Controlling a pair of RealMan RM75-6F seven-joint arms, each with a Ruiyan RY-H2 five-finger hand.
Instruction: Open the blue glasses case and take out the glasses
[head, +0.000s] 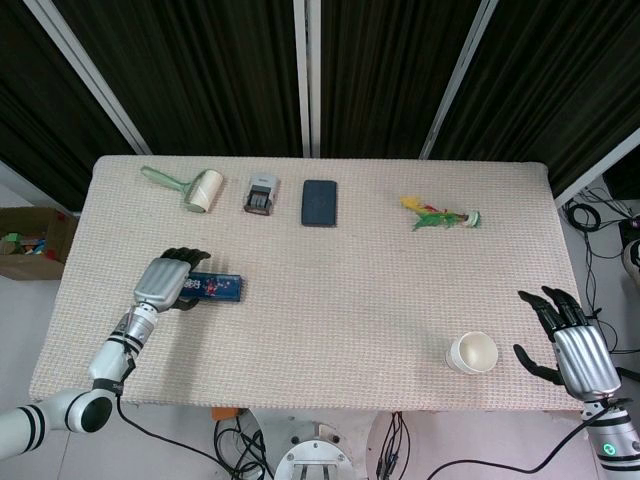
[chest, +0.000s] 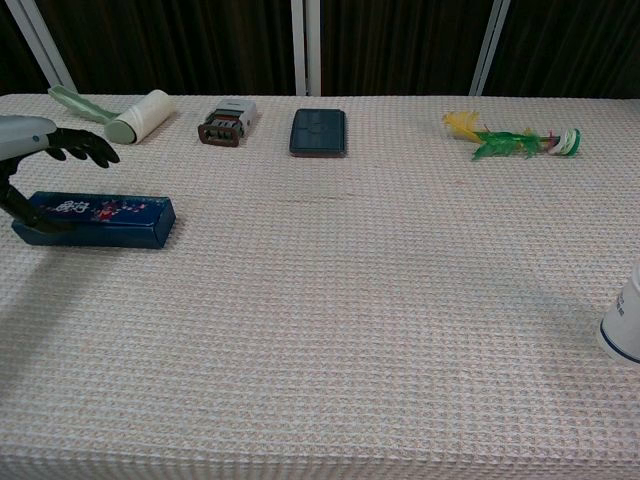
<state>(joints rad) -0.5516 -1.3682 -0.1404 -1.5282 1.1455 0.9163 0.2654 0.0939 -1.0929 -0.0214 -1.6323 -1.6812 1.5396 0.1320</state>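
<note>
Paper cup (head: 472, 352) sitting closest to the cameras, at the near edge of the table (head: 350, 300), upright in the chest view and cut off by the right border there (chest: 625, 325). Right hand (head: 572, 338) hovering just beside it, on its outer side, off the table's corner; fingers spread apart and holding nothing, thumb reaching toward the cup without touching it.

Left hand (head: 170, 280) lying over the near-left part of the table, its dark fingers (chest: 85, 147) arching above one end of the blue glasses case (head: 215, 288). The case (chest: 95, 220) is resting flat on the cloth, lid closed, its long side stretching away from the left hand toward the table's middle. The thumb seems to be pressing the case's front end in the chest view; whether the fingers above are actually touching the lid cannot be told, so the grip is unclear.

Beyond the left hand, along the far edge: lint roller (head: 190, 188) with green handle, then a small grey stamp-like device (head: 260, 192), then a dark flat case (head: 320, 202). Farther toward the right hand's side, a feathered shuttlecock (head: 440, 215) lying on its side, well apart from both hands.

Cardboard box (head: 30, 240) sitting on the floor outside the left hand, past the table edge.
</note>
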